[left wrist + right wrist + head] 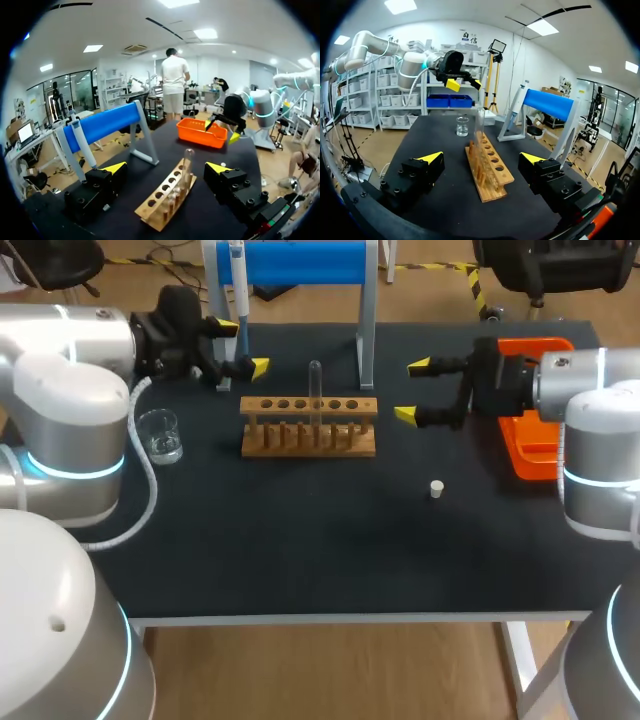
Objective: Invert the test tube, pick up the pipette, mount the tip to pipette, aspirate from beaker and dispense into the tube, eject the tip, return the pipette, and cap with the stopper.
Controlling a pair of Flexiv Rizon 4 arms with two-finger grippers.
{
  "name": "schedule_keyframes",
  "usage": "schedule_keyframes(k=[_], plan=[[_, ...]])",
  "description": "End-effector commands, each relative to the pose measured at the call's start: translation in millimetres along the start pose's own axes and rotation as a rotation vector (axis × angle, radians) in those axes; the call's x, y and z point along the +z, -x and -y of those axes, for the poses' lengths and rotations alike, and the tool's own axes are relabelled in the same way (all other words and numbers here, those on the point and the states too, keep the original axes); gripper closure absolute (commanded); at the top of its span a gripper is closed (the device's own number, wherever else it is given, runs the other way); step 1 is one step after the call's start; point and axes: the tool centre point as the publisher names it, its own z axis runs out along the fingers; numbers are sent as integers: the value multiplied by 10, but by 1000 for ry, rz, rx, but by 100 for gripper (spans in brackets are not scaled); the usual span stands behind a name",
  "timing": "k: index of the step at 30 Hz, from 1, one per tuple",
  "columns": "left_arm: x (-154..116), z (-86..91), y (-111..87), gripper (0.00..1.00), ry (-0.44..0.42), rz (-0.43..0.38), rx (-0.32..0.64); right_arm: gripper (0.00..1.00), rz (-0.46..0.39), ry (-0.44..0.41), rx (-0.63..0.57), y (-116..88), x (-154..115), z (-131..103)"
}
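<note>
Head view: left end effector point(244, 347), right end effector point(412, 391) both spread; test tube point(315, 390) upside down in rack point(246, 406).

Tabletop point(300, 560): matt black, no pattern.
Rack point(308, 427): pale honey-brown wood, darker at the holes.
Test tube point(315, 380), beaker point(159, 435): clear, colourless glass.
Stopper point(437, 489): off-white.
Tray point(522, 462): bright orange.
Pipette stand point(300, 262): blue bar, white frame.
Pipette point(238, 285): pale, whitish.
Left claw point(243, 347), right claw point(412, 391): black bodies, yellow tips.
Left arm point(60, 390), right arm point(600, 440): silver-grey, with glowing cyan rings.
</note>
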Motion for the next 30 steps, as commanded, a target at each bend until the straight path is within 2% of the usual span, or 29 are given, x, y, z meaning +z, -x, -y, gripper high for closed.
schedule_keyframes(k=[1,5,9,12,30], plan=[[36,-98,-69,0,14,-15,16,0,-1,-1,0,2,-5,2],[64,-235,-94,0,57,-12,-25,0,-1,-1,0,2,-5,2],[31,-260,-99,0,56,4,-39,0,-1,-1,0,2,-5,2],[28,-303,-93,0,101,27,-67,0,-1,-1,0,2,-5,2],[27,-309,-86,0,95,29,-76,0,-1,-1,0,2,-5,2]])
